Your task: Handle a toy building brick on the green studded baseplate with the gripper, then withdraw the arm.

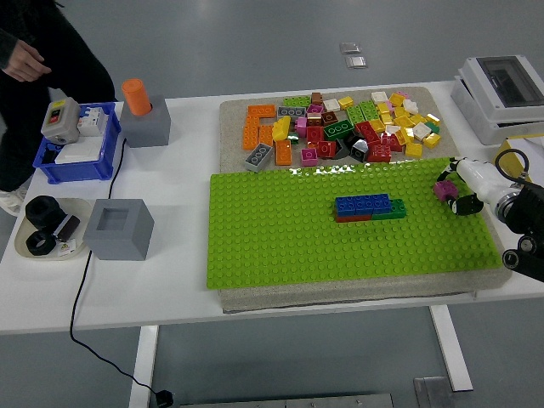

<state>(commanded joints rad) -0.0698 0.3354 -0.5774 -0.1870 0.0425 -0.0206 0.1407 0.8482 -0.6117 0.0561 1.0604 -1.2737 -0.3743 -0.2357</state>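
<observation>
A blue plastic bin (pixel 75 157) holding a grey switch box (pixel 59 120), an orange cylinder (pixel 134 96) in a grey block (pixel 147 126), and a person in black (pixel 42 51) at top left.

White table (pixel 183 280), grey foam pad (pixel 340 297) under green studded baseplate (pixel 280 238), two grey blocks (pixel 119 228), blue bin (pixel 75 166), beige dish (pixel 21 242), white box (pixel 501 98) far right.
</observation>
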